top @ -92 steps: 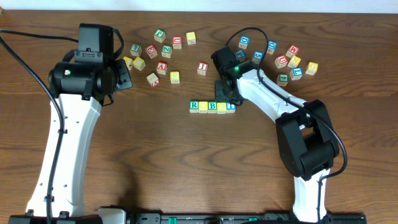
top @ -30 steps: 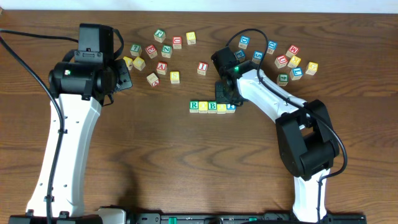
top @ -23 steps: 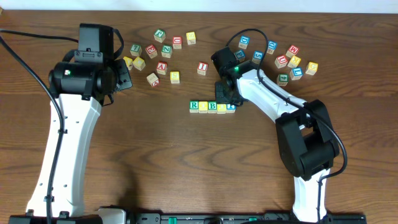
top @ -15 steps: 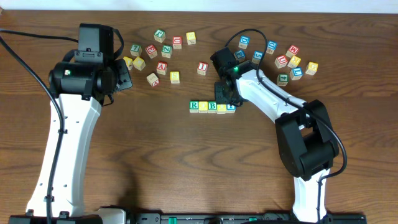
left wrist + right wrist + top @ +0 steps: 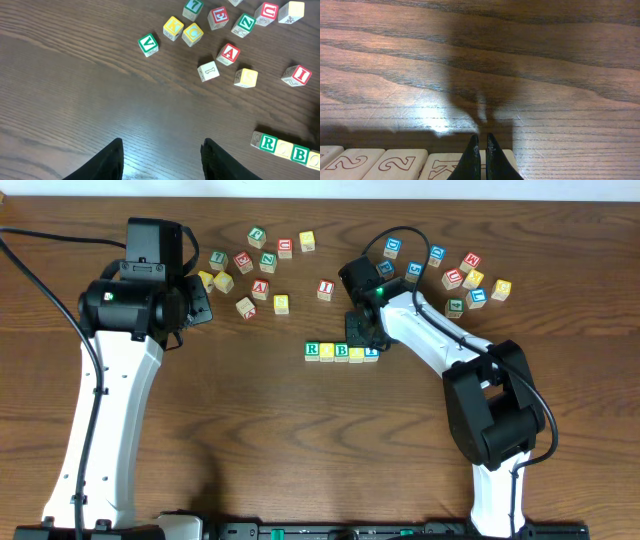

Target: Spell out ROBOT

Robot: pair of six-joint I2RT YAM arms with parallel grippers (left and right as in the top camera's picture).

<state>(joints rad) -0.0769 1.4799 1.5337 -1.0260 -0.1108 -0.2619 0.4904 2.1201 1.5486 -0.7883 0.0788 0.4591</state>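
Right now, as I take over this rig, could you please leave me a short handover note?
Left gripper open, empty, over the table.
Right gripper shut, empty, by the T cube.
In line on the table: R cube, yellow cube, B cube, second yellow cube, T cube, side by side.
Done: all five placed.
To do: probably only backing the right gripper away.

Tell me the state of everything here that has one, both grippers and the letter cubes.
ROBOT row: five cubes side by side, lying flat, not gripped.
Left gripper: open, empty, over bare table.
Right gripper: shut, holding nothing, tips down by the ROBOT row.
Loose cubes: scattered in two groups beyond the row, none held.
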